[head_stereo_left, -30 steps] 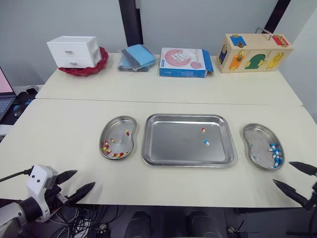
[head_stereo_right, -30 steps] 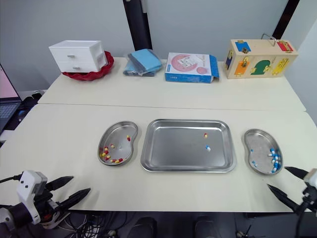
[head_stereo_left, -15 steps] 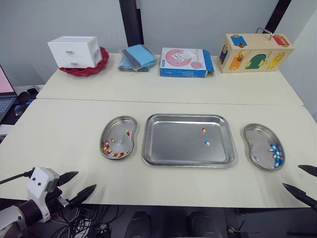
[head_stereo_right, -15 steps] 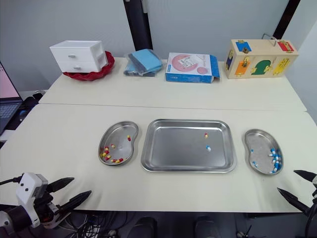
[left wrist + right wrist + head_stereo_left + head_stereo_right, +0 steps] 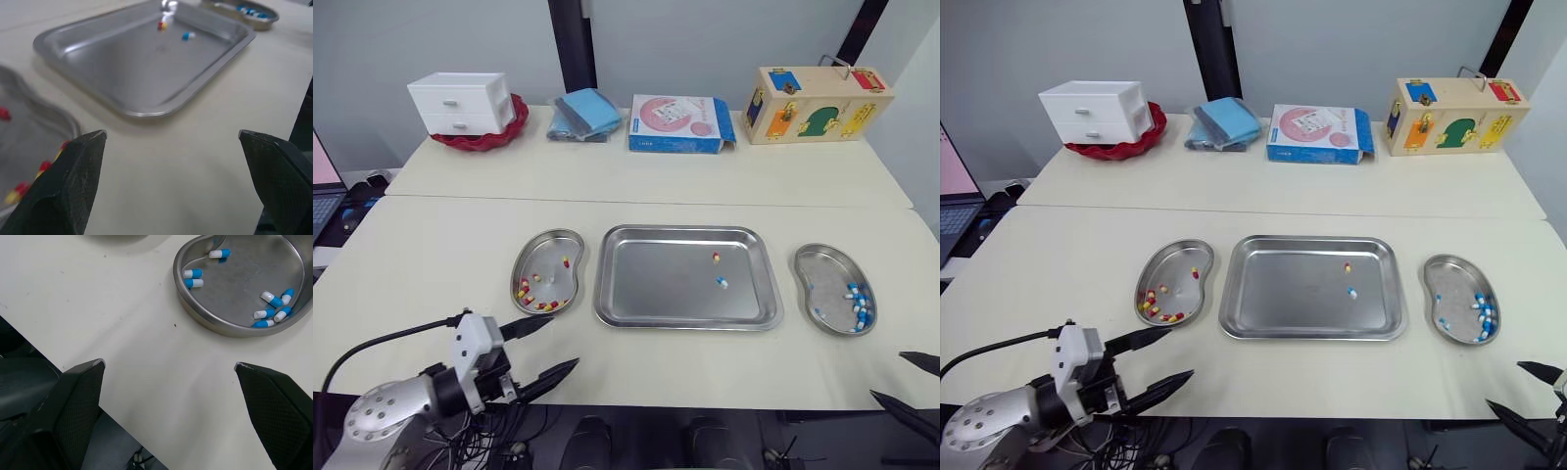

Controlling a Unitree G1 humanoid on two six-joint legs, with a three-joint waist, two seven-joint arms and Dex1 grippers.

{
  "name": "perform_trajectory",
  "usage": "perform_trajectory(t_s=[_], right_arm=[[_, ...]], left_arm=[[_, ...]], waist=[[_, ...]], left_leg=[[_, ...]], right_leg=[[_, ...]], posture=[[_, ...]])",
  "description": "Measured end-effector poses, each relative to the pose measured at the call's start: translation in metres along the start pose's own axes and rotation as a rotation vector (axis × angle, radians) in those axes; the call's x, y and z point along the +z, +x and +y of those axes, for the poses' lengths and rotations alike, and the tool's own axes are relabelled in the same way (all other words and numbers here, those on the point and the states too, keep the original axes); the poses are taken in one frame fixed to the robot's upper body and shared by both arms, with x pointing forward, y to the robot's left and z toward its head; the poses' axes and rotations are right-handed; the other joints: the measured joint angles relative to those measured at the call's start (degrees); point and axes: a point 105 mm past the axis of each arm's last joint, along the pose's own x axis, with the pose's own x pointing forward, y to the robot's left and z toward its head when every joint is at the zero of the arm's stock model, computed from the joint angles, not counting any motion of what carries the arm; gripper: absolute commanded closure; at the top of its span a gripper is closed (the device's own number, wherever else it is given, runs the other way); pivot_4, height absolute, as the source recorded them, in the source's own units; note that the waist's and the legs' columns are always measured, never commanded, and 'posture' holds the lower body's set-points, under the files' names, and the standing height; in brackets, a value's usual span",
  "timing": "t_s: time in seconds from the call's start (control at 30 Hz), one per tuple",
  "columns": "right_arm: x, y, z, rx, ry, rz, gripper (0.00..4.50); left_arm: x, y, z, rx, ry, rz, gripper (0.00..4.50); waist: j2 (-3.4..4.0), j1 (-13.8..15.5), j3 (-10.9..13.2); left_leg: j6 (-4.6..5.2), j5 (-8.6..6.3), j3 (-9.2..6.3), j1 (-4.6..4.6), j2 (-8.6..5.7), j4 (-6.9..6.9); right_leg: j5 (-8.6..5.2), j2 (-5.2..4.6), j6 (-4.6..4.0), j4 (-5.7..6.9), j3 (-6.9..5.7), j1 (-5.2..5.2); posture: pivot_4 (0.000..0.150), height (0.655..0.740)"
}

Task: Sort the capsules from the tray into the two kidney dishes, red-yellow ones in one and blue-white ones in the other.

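Left claw (image 5: 564, 341) has advanced, spread wide, near the kidney dish (image 5: 546, 250).

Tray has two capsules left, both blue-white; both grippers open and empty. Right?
Not quite. The tray does hold two capsules, but they are one blue-white capsule and one red-yellow capsule, as the left eye view shows. The left gripper and the right gripper are open and empty.
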Motion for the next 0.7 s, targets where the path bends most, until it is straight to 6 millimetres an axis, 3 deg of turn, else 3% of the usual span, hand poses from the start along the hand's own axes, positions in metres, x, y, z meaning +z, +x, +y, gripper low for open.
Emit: perform_trajectory(t_s=[0.43, 0.6, 0.7], right_arm=[[0.011, 0.0, 0.027, 0.031, -0.008, -0.007, 0.0], [0.034, 0.014, 0.043, 0.081, -0.049, -0.064, 0.0], [0.062, 0.035, 0.054, 0.127, -0.051, -0.155, 0.0]], left_arm=[[-0.002, 0.025, -0.015, -0.113, 0.019, -0.123, 0.02], [-0.001, 0.03, -0.017, -0.127, 0.039, -0.143, 0.02], [-0.001, 0.034, -0.017, -0.131, 0.05, -0.155, 0.02]], waist=[[0.05, -0.02, -0.03], [0.06, -0.02, -0.03], [0.06, -0.21, -0.03]], left_leg=[[0.0, 0.0, -0.02, 0.0, 0.0, 0.0], [0.0, 0.0, -0.03, 0.0, 0.0, -0.01], [0.0, 0.0, -0.03, 0.01, 0.0, 0.01]], right_leg=[[-0.01, 0.0, 0.01, 0.0, 0.0, 0.01], [-0.01, 0.0, 0.01, 0.0, -0.01, 0.01], [0.01, 0.01, 0.02, 0.01, 0.01, 0.01]], posture=[[0.15, 0.74], [0.15, 0.74], [0.15, 0.74]])
